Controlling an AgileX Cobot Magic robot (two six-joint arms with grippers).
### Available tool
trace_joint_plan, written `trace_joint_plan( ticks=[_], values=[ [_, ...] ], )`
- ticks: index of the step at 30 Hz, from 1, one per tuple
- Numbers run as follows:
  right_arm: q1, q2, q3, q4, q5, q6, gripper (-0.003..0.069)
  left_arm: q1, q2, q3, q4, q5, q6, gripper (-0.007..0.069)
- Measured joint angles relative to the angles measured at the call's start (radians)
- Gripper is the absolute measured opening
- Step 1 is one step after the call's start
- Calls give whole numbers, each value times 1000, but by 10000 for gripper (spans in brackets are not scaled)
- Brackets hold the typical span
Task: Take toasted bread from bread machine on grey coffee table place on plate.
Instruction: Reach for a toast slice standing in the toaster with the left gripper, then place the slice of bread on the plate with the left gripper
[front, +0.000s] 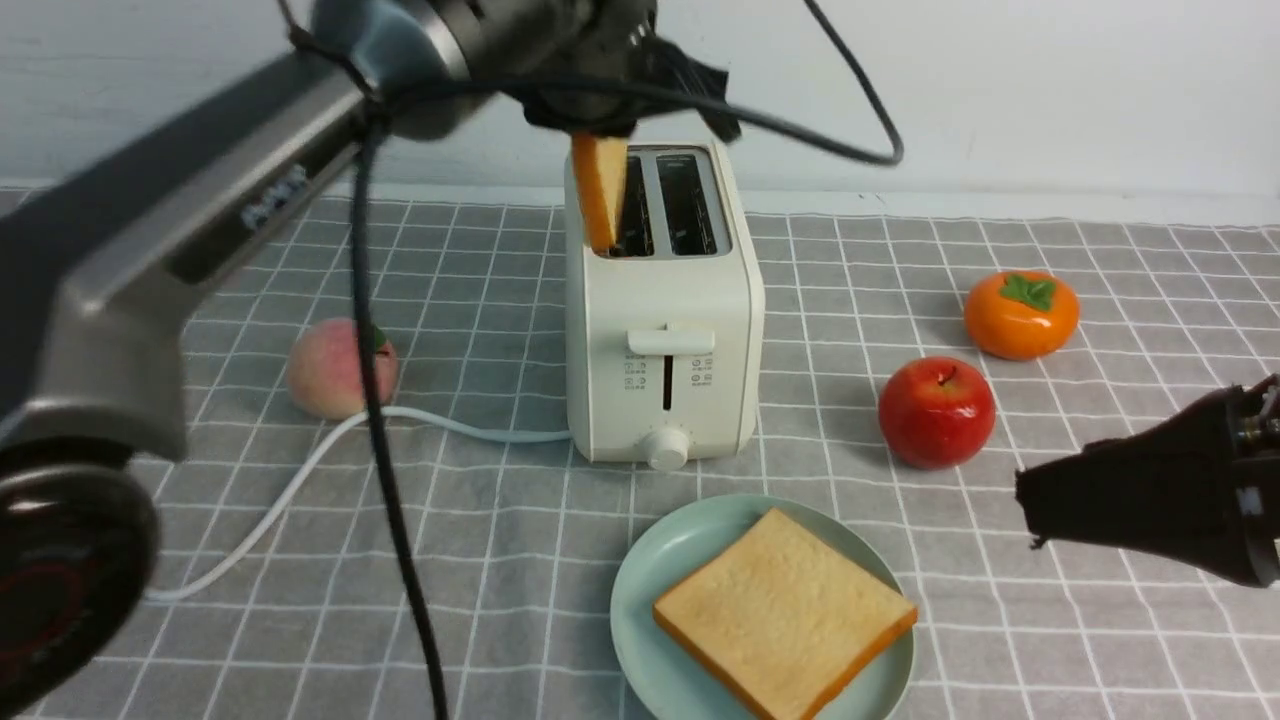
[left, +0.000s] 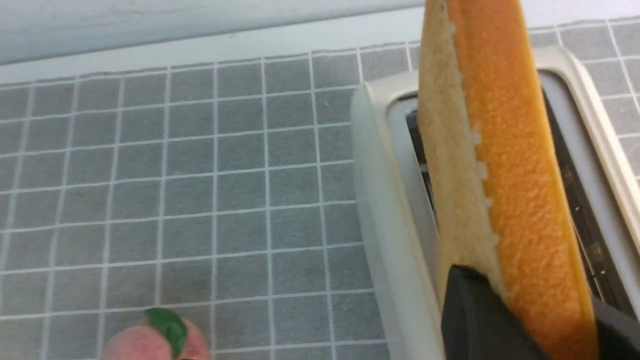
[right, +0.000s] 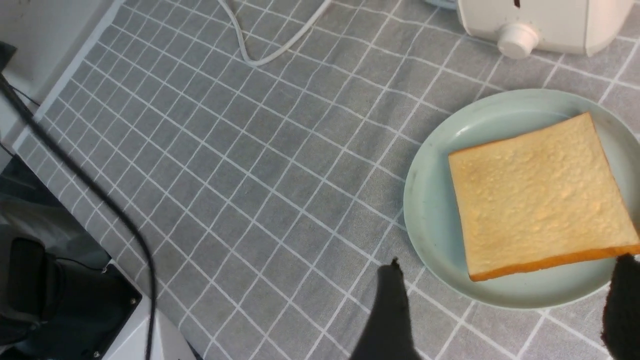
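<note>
Golden toasted bread pinched by left gripper just above slot of bread machine; right gripper splayed wide, front-right of it.

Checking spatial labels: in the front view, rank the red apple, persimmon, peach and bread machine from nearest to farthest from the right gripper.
From the right gripper:
1. red apple, just to its left.
2. persimmon, farther back, right side.
3. bread machine, centre.
4. peach, far left.

Toaster: left slot was below toast slice, right slot free. Flanking obstacles were peach, white cord, apple, persimmon. Grey coffee table lay open left of plate.
</note>
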Motion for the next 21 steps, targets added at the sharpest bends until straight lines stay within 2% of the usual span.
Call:
trace_joint_plan(
  ticks=[3, 6, 9, 12, 15, 17, 20, 21],
  values=[
    [0, 0, 0, -32, -14, 0, 531, 1, -147, 0, 39, 118, 25, 98],
    [0, 0, 5, -52, -21, 0, 531, 8, -248, 2, 40, 139, 33, 98],
    [0, 0, 18, -64, -38, 0, 531, 13, -385, 35, -45, 139, 40, 98],
    [0, 0, 42, -64, -75, 0, 531, 13, -509, 109, -218, 139, 73, 98],
    [0, 0, 63, -65, -105, 0, 531, 13, -589, 239, -437, 139, 176, 98],
    [0, 0, 68, -65, -118, 0, 531, 13, -608, 374, -598, 140, 285, 98],
    [0, 0, 68, -64, -130, 0, 531, 13, -600, 477, -722, 140, 347, 98],
    [0, 0, 68, -60, -137, 0, 531, 13, -570, 609, -836, 133, 406, 98]
  ],
)
